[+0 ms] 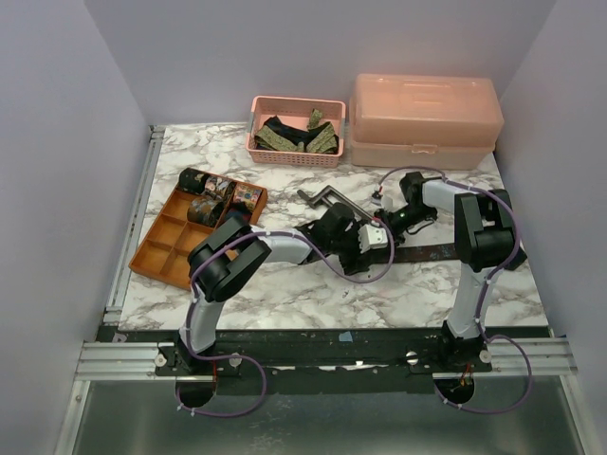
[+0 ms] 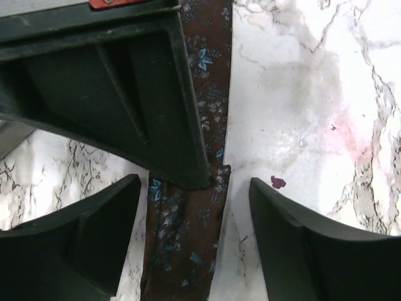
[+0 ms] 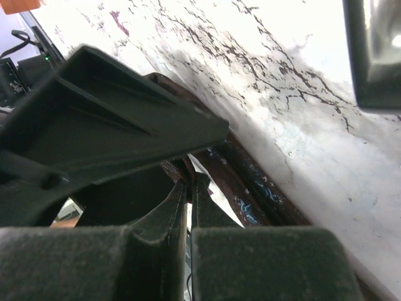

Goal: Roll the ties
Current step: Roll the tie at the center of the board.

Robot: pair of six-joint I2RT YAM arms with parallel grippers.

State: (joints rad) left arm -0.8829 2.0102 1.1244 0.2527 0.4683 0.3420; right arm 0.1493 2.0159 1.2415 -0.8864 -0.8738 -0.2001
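A dark brown tie (image 2: 188,238) with small blue flowers lies flat on the marble table as a long strip (image 1: 427,252). My left gripper (image 2: 194,183) is open just above it, one finger on each side of the strip and neither touching it. My right gripper (image 3: 190,179) is shut on the brown tie (image 3: 250,188), pinching its folded end at the tips. Its black finger (image 2: 144,106) lies across the strip just ahead of my left fingers. The two grippers meet at the table's middle, the left (image 1: 365,242) beside the right (image 1: 384,225). Rolled ties (image 1: 213,194) sit in the orange tray.
An orange compartment tray (image 1: 166,246) stands at the left. At the back are a pink basket (image 1: 296,156) holding loose ties and a closed pink box (image 1: 424,118). A grey metal crank-shaped bar (image 1: 322,197) lies just behind the grippers.
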